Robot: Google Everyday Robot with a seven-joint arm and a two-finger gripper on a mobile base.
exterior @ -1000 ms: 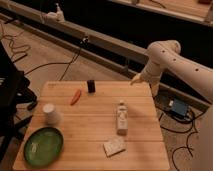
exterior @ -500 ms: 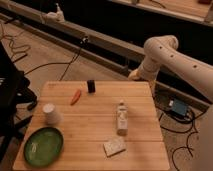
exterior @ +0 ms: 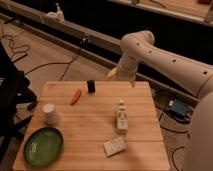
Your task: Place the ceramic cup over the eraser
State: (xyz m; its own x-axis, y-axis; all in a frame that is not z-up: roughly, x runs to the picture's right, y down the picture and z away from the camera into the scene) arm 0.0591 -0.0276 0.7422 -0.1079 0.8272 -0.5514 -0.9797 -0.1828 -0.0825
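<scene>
The white ceramic cup (exterior: pixel 50 114) stands on the left side of the wooden table (exterior: pixel 95 125). The small dark eraser (exterior: pixel 91 86) stands upright near the table's far edge, well apart from the cup. My gripper (exterior: pixel 113 74) hangs at the end of the white arm (exterior: pixel 150 47), just beyond the table's far edge and to the right of the eraser. It holds nothing that I can see.
A green plate (exterior: pixel 44 146) lies at the front left. A red-orange object (exterior: pixel 75 96) lies left of the eraser. A white labelled bottle (exterior: pixel 121 117) stands right of centre, with a pale flat sponge-like block (exterior: pixel 114 146) in front of it. Cables run over the floor.
The arm has swung left along the table's far edge, bringing the gripper closer to the eraser. The things on the table have not moved.
</scene>
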